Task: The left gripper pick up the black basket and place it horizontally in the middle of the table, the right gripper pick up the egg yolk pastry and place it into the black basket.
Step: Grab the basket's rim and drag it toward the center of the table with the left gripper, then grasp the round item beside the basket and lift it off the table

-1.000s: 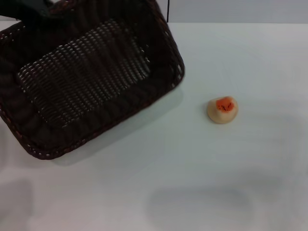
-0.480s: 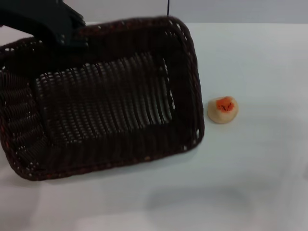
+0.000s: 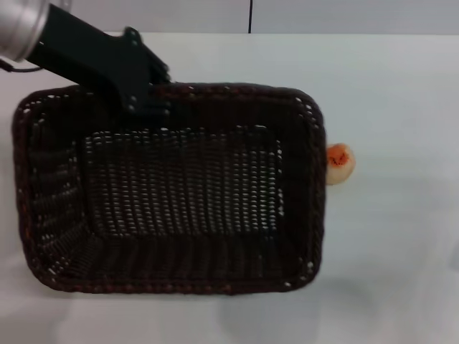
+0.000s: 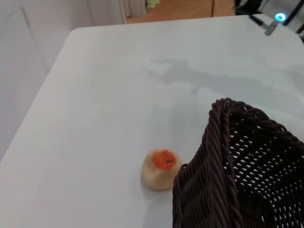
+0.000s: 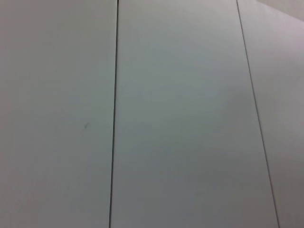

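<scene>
The black basket (image 3: 172, 190) hangs level and lengthwise across the middle of the table (image 3: 401, 93), held above it. My left gripper (image 3: 147, 92) is shut on its far rim. The basket's right rim hides part of the egg yolk pastry (image 3: 341, 163), which lies on the table just to its right. In the left wrist view the pastry (image 4: 161, 168) sits close beside the basket's corner (image 4: 223, 156). My right arm, with its blue light (image 4: 280, 17), shows only at the table's far edge in that view. The right wrist view shows only wall panels.
Bare white tabletop lies to the right of the pastry and along the front edge (image 3: 401, 287). A grey wall with a dark seam (image 3: 250, 16) stands behind the table.
The left gripper has swung the basket from a tilted pose at the far left to a level one, moving it right and towards me. Its rim now covers part of the pastry.
</scene>
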Robot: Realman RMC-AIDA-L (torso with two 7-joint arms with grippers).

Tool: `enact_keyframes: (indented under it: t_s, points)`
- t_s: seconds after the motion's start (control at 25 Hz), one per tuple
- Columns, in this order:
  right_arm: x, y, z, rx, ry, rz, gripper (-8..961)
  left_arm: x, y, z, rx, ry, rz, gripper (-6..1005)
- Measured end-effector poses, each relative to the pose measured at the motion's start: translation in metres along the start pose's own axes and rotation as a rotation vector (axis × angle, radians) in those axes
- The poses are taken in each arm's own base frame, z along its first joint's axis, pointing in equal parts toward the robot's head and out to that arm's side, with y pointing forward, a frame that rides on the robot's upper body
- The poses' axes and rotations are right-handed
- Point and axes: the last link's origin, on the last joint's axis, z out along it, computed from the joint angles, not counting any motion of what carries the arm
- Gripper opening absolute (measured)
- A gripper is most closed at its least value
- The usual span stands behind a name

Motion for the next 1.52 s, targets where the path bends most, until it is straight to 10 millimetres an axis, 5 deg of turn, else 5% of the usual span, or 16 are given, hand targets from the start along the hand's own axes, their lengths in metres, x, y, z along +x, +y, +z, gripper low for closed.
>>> enact_keyframes:
  t_s: [0.36, 1.08, 1.16, 1.4, 1.52]
  points:
    - [0.0, -0.002, -0.003, -0.003, -0.002, -0.004, 393, 0.014, -0.007, 0.016, 0.052, 0.051, -0.022, 288]
    - [-0.003, -0.006, -0.002, 0.003, -0.032, -0.015, 394, 0.012, -0.004, 0.039, 0.066, 0.011, -0.026, 343]
    - [-0.003, -0.006, -0.002, 0.003, -0.032, -0.016, 393, 0.013, -0.005, 0.039, 0.076, 0.022, -0.025, 575]
    - [-0.002, -0.005, -0.001, -0.001, -0.031, -0.021, 393, 0.021, -0.011, 0.021, 0.173, 0.149, -0.03, 621]
    - [-0.002, -0.004, -0.002, -0.01, -0.028, -0.019, 393, 0.02, -0.021, -0.021, 0.328, 0.376, -0.088, 644]
